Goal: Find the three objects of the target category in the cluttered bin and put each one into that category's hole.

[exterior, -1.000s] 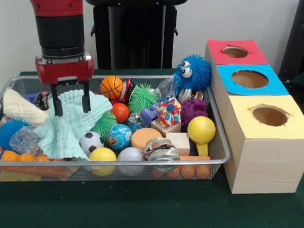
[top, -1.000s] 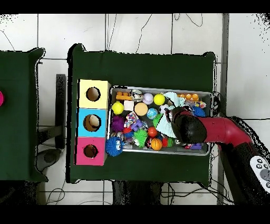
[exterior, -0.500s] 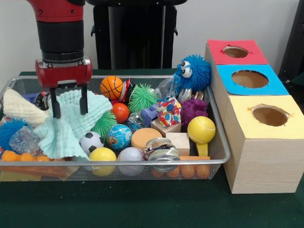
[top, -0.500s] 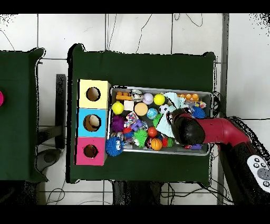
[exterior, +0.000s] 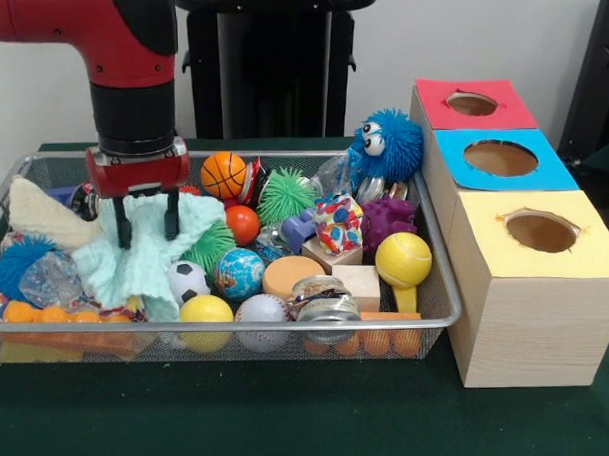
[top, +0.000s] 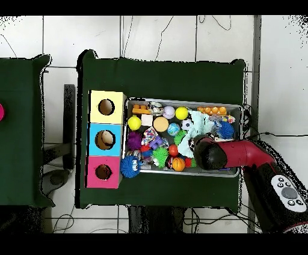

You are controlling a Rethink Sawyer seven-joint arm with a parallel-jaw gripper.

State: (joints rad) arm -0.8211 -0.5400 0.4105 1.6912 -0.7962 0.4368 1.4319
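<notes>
The gripper (exterior: pixel 144 222) is seen lowered into the left part of the wire bin (exterior: pixel 439 283), its two dark fingers (exterior: pixel 123 226) set wide apart and pressed into the pale green cloth (exterior: pixel 135 259), a bunched fold of which appears to lie between them. The cloth is bunched around the fingertips and is still resting among the toys. A soccer ball (exterior: pixel 189 280) is found just right of the cloth and a yellow ball (exterior: pixel 204 311) at the near wall; a cream cloth (exterior: pixel 44 213) lies to the left and far side. Further right, a basketball (exterior: pixel 224 174), a globe ball (exterior: pixel 238 272) and a yellow tennis ball (exterior: pixel 403 259) are scattered through the clutter. Beyond the bin's right wall, three boxes are lined up: the yellow hole (exterior: pixel 541 230) nearest, the blue hole (exterior: pixel 500 158) behind it, the red hole (exterior: pixel 471 103) farthest. The cloth's hole, whichever it is, is thus placed well to the right of the gripper, so a lift clear of the rim followed by a long rightward carry is judged to be called for. From overhead, the arm (top: pixel 237 154) is shown reaching over the bin's opposite end from the boxes.
</notes>
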